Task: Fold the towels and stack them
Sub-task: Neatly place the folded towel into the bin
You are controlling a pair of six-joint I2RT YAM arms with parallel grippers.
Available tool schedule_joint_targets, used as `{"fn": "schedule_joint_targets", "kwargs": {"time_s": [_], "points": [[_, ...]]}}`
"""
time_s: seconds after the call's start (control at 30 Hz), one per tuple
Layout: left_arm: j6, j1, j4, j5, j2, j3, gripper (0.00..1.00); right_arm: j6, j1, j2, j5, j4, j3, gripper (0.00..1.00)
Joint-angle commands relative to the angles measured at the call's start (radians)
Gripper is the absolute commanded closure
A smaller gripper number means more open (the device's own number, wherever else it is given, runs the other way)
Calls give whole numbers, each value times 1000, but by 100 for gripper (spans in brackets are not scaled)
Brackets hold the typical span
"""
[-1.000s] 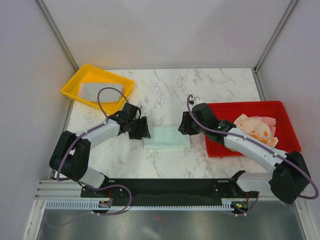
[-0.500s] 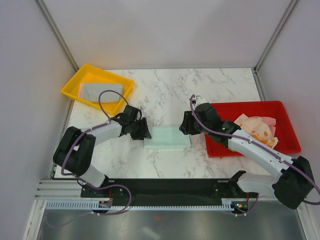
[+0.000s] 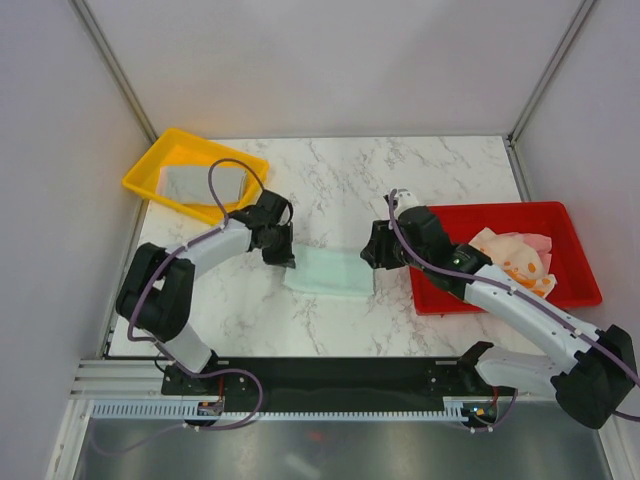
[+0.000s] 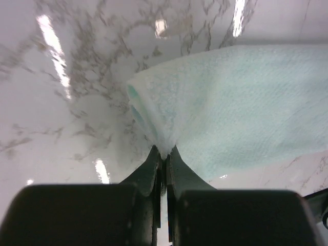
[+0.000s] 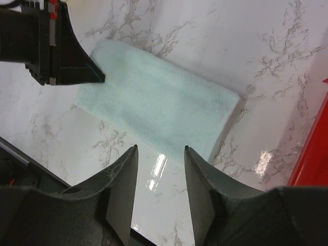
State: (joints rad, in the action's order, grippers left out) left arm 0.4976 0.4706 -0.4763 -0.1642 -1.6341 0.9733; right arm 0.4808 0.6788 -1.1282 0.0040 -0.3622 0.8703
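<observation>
Left arm [image 3: 200, 255] reaches forward and inward, elbow bent outward. The left gripper [image 4: 164, 154] sits low, jaws pressed together on a fold of mint towel [image 4: 230, 102]. Right arm [image 3: 500, 295] stretches inward, and the right gripper [image 5: 160, 154] is angled downward, fingers parted, holding nothing.

A folded towel [image 3: 330, 272] lay at the middle of the tabletop [image 3: 400, 170]. The left hand [image 3: 290, 262] pinched its left end, and the right hand [image 3: 372, 260] stood over its right end. The corner tray [image 3: 150, 165], at the far left corner, had a flat towel [image 3: 185, 185] in it. The edge tray [image 3: 480, 215], along the right edge, held heaped towels [image 3: 515, 255].
</observation>
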Motion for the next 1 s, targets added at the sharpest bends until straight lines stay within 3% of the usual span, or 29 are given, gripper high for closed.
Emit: {"fn": "schedule_joint_targets", "kwargs": {"time_s": [0.0,0.2,0.3,0.43,0.67,0.97], "points": [[-160,-6,-213,191,-21,210,98,-19,5,54,-1,-6,1,50],[-298,-65,-309,370,-62,393,98,-30,4,84,2,-17,1,46],[-369,-119,-324,414,-118,467,98,-45,4,90,16,-20,4,35],[-406,-216,-329,448,-223,580,98,-61,4,79,56,-21,15,2],[-390,-355,-346,287,-369,862,98,-97,4,-11,102,-4,64,2],[-477,-467,-364,305,-492,1088,98,-131,4,-151,60,48,105,2]]}}
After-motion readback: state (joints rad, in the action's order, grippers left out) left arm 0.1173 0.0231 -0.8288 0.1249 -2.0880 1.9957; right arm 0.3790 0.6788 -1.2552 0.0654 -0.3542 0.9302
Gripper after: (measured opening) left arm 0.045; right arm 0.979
